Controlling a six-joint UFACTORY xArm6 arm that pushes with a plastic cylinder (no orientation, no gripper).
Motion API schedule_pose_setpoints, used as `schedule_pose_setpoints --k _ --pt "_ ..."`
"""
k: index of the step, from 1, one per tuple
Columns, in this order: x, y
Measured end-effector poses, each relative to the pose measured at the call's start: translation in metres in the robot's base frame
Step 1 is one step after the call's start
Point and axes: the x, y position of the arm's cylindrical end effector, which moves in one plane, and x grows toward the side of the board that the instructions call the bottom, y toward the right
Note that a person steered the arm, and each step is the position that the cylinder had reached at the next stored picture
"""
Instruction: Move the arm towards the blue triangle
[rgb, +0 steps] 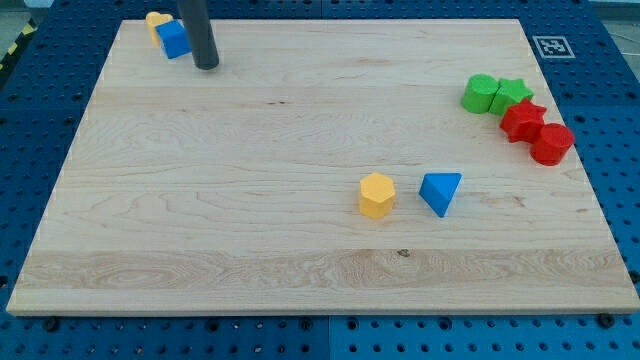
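The blue triangle (441, 191) lies on the wooden board right of centre, toward the view's bottom. A yellow hexagon block (377, 195) sits just to its left. My tip (206, 66) is at the board's top left, far from the blue triangle, up and to its left. It stands just right of a blue cube (173, 39), close to it or touching. A yellow block (157, 20) sits behind the blue cube.
At the view's right edge of the board (250, 250) a green cylinder (479, 93), a green star (512, 96), a red star (522, 121) and a red cylinder (551, 144) are clustered together. Blue pegboard surrounds the board.
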Motion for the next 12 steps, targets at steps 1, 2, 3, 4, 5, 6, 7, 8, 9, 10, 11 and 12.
schedule_pose_setpoints --k 1,2,3,4,5,6,7,8,9,10,11,12 --pt "0.000 0.020" --pt "0.001 0.038" --pt "0.007 0.041" --pt "0.012 0.041" --pt "0.016 0.042" --pt "0.018 0.050" --pt "0.023 0.066" --pt "0.026 0.074" --pt "0.026 0.080" --pt "0.032 0.082" --pt "0.046 0.098" --pt "0.046 0.099"
